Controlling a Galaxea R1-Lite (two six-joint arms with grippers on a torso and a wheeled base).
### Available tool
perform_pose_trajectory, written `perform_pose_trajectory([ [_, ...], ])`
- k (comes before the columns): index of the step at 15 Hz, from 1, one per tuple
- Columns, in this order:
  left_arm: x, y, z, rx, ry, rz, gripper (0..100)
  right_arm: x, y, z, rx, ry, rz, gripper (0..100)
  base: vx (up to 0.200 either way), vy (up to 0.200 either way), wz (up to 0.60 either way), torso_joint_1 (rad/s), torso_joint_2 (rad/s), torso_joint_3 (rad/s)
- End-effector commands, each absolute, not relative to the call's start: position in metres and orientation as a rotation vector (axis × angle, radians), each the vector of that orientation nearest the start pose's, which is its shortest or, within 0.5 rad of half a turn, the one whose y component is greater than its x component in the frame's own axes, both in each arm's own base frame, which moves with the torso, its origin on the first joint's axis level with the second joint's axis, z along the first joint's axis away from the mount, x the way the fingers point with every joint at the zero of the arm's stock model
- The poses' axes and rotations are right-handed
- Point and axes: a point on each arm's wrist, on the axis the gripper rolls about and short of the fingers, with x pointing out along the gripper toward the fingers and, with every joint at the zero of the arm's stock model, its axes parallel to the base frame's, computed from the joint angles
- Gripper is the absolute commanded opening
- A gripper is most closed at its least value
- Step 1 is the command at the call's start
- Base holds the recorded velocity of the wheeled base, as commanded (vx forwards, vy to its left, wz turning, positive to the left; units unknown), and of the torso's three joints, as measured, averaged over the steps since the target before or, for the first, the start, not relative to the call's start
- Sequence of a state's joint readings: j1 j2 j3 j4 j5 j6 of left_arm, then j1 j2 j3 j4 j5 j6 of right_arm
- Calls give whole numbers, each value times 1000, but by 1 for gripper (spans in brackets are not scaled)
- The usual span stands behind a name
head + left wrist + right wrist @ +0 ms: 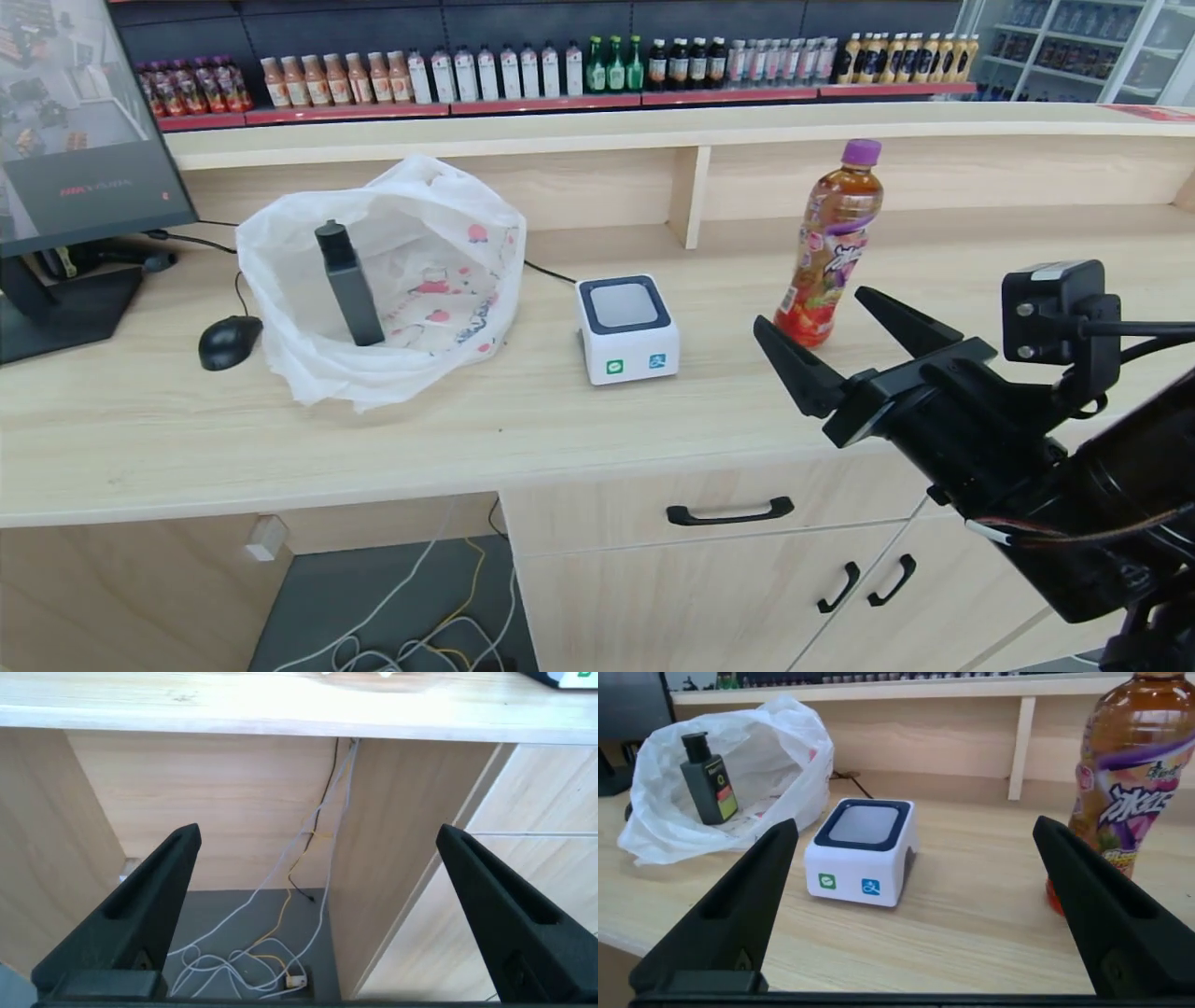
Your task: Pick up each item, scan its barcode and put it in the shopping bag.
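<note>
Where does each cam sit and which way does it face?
Head: high on the robot, looking forward and down at counter, bag, scanner and juice bottle; right gripper, open, at its right.
Left wrist: behind the left gripper, low, facing under the counter at floor cables; open fingers either side.
Right wrist: behind the right gripper, at counter height, facing scanner, bag, juice bottle.
Shared: head and right wrist both see bag, scanner, juice bottle.
</note>
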State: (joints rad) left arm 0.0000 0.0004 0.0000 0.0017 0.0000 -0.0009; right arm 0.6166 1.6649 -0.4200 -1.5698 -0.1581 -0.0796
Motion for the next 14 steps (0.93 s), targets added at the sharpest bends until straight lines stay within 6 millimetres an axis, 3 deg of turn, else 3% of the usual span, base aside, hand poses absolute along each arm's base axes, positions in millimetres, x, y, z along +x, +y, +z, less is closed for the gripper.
perform_pose_trajectory([
  [1, -23, 0, 76, -2, 2, 0, 100, 209, 144, 190, 46, -321, 442, 100, 0, -200, 0, 2, -2, -2],
  [10, -23, 0, 75, -5, 0, 0, 100, 211, 144, 189, 41, -319, 434, 100, 0, -200, 0, 3, 3, 1],
  [14, -23, 0, 75, 2, 0, 0, 100, 215, 147, 188, 39, -319, 430, 100, 0, 0, 0, 0, 0, 0],
])
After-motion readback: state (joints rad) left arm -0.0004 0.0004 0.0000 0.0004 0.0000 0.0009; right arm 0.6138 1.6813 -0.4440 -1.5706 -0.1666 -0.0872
